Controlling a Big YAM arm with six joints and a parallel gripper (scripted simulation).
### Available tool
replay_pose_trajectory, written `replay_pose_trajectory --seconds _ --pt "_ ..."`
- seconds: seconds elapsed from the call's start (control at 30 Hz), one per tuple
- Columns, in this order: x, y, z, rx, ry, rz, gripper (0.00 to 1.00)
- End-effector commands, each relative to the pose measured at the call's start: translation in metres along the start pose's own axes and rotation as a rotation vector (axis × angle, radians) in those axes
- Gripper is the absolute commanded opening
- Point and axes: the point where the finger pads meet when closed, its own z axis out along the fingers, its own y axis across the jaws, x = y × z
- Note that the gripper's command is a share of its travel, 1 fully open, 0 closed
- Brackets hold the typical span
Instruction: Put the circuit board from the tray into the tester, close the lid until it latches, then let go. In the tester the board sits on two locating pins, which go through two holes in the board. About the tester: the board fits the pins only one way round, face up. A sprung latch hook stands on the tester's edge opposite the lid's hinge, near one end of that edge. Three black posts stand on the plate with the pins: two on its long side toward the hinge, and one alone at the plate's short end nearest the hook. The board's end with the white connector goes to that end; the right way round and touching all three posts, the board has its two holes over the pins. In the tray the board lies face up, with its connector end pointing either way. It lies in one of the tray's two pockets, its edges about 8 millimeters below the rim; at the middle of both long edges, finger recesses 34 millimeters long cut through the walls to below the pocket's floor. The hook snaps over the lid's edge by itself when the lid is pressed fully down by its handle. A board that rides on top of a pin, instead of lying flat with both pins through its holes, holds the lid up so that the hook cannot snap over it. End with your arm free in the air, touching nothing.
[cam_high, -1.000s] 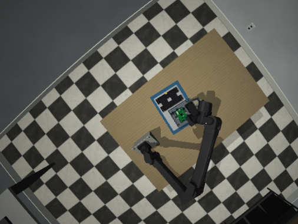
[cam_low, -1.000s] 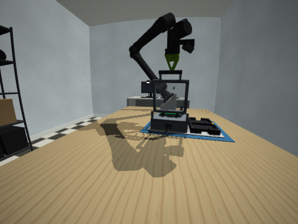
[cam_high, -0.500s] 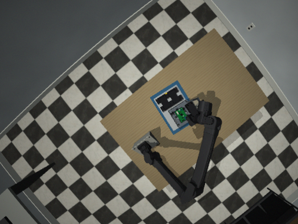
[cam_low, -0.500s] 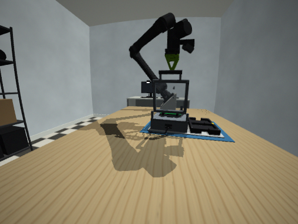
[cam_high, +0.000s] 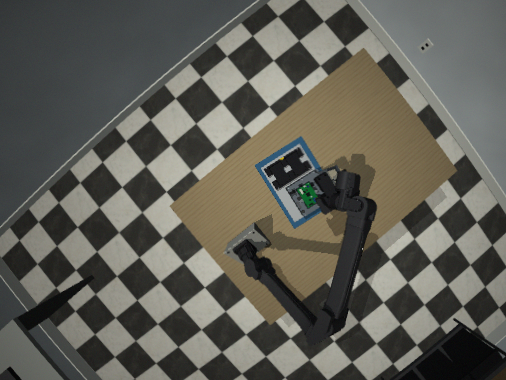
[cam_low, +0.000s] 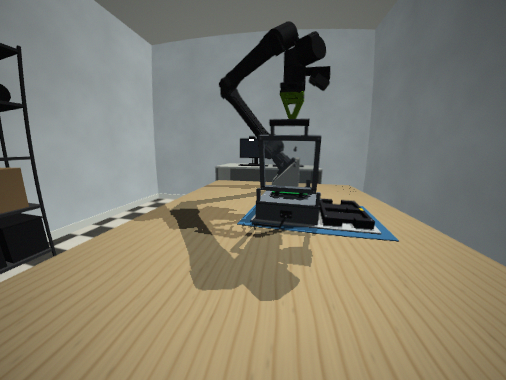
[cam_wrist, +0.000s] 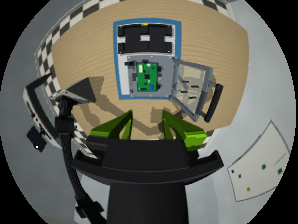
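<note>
Above the tester (cam_low: 287, 207), my gripper (cam_low: 293, 116) hangs to one side of the handle (cam_low: 289, 122) of the upright lid (cam_low: 289, 162), fingers pointing down. They stand about half open with nothing between them; in the wrist view the green fingers frame bare table (cam_low: 150, 300). The circuit board (cam_wrist: 147, 76) lies in the tester, face up. I cannot make out the pins, the posts or the white connector at this size, so whether it sits flat on both pins stays unclear. From the exterior view only a thin green sliver of it shows through the lid's pane. The black tray (cam_high: 287, 168) sits beside the tester on the blue mat (cam_low: 385, 233); its pockets look dark and bare. My own wrist hides part of the tester from above.
</note>
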Motion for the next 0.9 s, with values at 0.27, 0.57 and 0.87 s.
replay_pose_trajectory --seconds 0.27,0.57,0.87 --pt "-0.0082 -0.0062 -0.0301 0.052 -0.036 0.014 0.48" --pt "-0.0082 -0.0062 -0.0301 0.052 -0.036 0.014 0.48" --pt "-0.0091 -0.0088 -0.0298 0.052 -0.034 0.011 0.48"
